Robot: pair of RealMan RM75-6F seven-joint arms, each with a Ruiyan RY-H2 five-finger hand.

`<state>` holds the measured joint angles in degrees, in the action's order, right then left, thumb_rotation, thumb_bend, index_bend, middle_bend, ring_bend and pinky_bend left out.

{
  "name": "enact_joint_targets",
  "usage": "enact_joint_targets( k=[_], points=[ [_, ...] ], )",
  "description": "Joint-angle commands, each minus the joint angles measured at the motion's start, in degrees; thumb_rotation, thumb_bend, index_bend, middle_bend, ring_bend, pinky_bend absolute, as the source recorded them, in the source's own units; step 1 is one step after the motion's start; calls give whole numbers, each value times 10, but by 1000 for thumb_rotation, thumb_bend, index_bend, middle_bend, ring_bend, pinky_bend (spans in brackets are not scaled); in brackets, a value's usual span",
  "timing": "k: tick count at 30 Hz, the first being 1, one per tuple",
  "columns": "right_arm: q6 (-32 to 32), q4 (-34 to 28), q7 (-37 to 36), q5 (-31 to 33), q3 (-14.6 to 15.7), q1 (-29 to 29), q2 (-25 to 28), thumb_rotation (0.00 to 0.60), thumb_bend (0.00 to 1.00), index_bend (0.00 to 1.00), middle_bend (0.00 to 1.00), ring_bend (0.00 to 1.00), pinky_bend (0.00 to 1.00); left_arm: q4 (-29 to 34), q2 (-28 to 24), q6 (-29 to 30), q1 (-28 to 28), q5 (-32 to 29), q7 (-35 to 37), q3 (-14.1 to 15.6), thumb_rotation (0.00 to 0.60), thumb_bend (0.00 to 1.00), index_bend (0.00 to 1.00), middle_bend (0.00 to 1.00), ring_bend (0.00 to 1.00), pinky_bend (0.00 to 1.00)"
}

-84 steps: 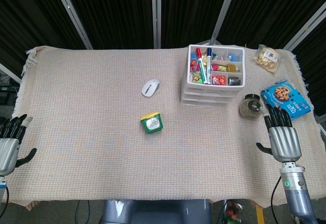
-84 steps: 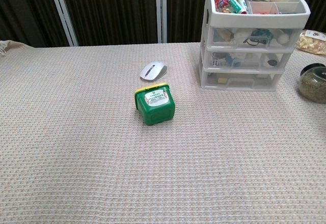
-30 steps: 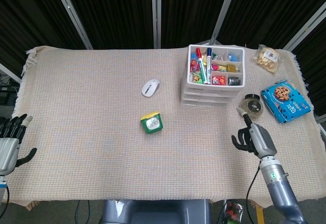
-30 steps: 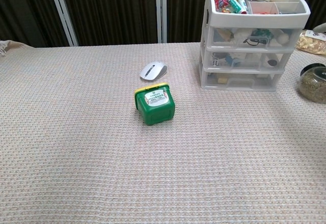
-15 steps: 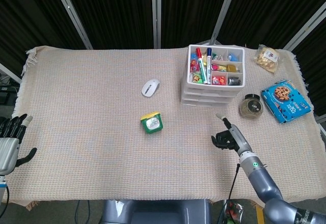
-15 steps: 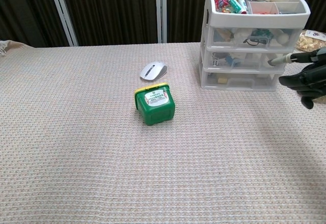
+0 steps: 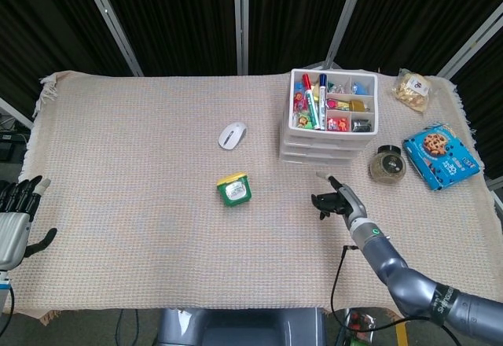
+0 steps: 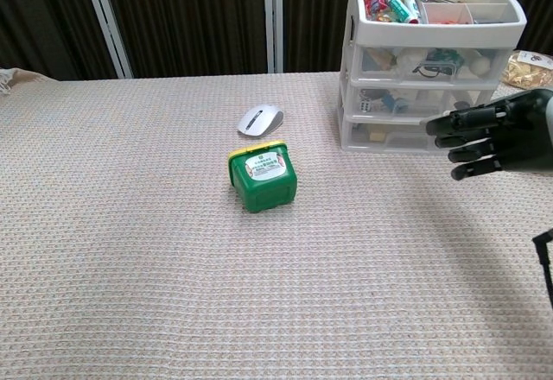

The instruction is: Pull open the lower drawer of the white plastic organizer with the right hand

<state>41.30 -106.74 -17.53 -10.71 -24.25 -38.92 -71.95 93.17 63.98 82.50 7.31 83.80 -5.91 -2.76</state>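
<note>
Since the earlier frames the right hand (image 7: pixel 333 197) has swung in from the lower right edge of the head view to just below the organizer (image 7: pixel 330 115); in the chest view it has come into frame at mid right (image 8: pixel 492 144), where before the jar and the table showed. The left hand (image 7: pixel 14 219) has not moved from the lower left corner of the head view, its fingers spread and holding nothing. The tub (image 8: pixel 262 174), mouse (image 8: pixel 260 120), jar (image 7: pixel 387 163), cookie box (image 7: pixel 441 154) and snack bag (image 7: pixel 413 89) lie where they were.

The right hand holds nothing: its fingers are stretched out side by side and point left across the lower drawer (image 8: pixel 404 136), in front of the drawer's right half. Whether they touch it cannot be told. The drawer is shut, flush with the two above it.

The green tub with a yellow lid sits left of centre, bearing a white label too small to read. The blue cookie box at right shows pictured cookies; its writing is not legible.

The organizer stands at upper right on the woven cloth (image 7: pixel 141 165), its top tray holding markers (image 7: pixel 314 101) and small bits.
</note>
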Motion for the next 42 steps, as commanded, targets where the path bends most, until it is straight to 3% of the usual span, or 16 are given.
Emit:
enact_joint_targets(
  k=[1, 16, 30, 42],
  points=[
    [-10, 27, -5, 20, 0, -21, -18, 600, 434, 153, 834, 848, 671, 0, 0, 0, 0, 0, -1, 0, 600, 322, 55, 0, 0, 0],
    [-29, 159, -64, 97, -40, -53, -81, 600, 440, 198, 834, 848, 670, 3, -1, -5, 3, -6, -6, -2, 600, 322, 56, 0, 0, 0],
    [-44, 192, -100, 140, -72, -53, -116, 600, 442, 269, 834, 848, 669, 3, -1, -5, 4, -6, -5, -2, 600, 321, 56, 0, 0, 0],
    [-35, 205, -103, 157, -82, -57, -128, 600, 443, 277, 834, 848, 666, 3, -1, -5, 4, -6, -4, -2, 600, 322, 56, 0, 0, 0]
  ],
)
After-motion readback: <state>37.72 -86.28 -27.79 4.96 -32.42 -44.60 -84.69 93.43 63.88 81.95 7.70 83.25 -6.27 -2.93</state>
